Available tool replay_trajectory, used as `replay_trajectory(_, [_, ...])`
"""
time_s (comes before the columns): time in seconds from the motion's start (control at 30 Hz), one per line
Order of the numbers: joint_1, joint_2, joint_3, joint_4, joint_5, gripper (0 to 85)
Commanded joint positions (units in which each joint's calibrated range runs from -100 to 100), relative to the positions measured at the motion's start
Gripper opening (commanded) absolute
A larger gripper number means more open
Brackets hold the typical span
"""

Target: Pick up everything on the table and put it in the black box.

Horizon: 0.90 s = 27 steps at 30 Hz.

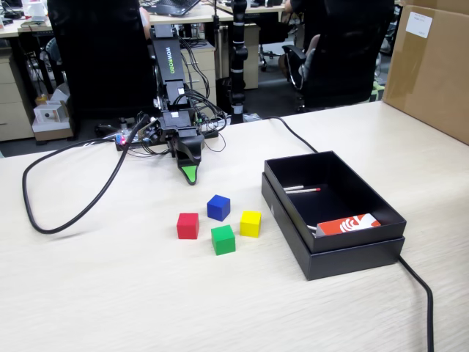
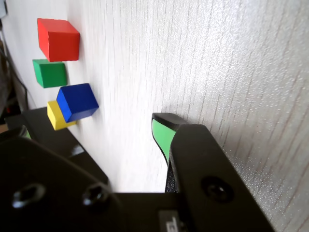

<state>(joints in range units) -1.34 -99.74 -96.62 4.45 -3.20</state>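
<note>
1. The black robot arm [image 1: 167, 81] stands at the far edge of the pale wood-grain table [image 1: 110, 293] in the fixed view, bent forward so that its gripper [image 1: 190, 174] points down at the tabletop.
2. The gripper's green-faced tip sits just above or on the table; only one jaw tip shows clearly in either view, so I cannot tell how far apart the jaws stand. Nothing is held in it.
3. Four small cubes lie in a loose cluster in front of the gripper, near it but apart: a red cube [image 1: 187, 226], a blue cube [image 1: 218, 207], a green cube [image 1: 223, 240] and a yellow cube [image 1: 250, 224].
4. In the wrist view the same cubes line the left edge: red [image 2: 58, 39], green [image 2: 49, 73], blue [image 2: 77, 102], with yellow [image 2: 56, 118] partly behind the blue one.
5. The open black rectangular box [image 1: 344, 257] sits to the right of the cubes in the fixed view, near the yellow one.
6. Inside the box lie an orange-and-white card [image 1: 349, 224] at the near corner and a thin white stick with a red tip [image 1: 302, 190] by the far wall.
7. A thick black cable [image 1: 66, 216] loops across the table on the left.
</note>
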Motion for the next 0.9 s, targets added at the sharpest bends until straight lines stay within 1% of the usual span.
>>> replay_trajectory(0.0, [0.29,0.31,-0.11,-3.89,-0.34,48.4])
replay_trajectory(0.7, [0.29,0.43,0.07,-3.89,-0.59,48.4])
replay_trajectory(0.77, [0.15,0.54,1.43,-5.53,-0.63,48.4])
replay_trajectory(0.87, [0.00,1.00,6.50,-11.84,-0.34,48.4])
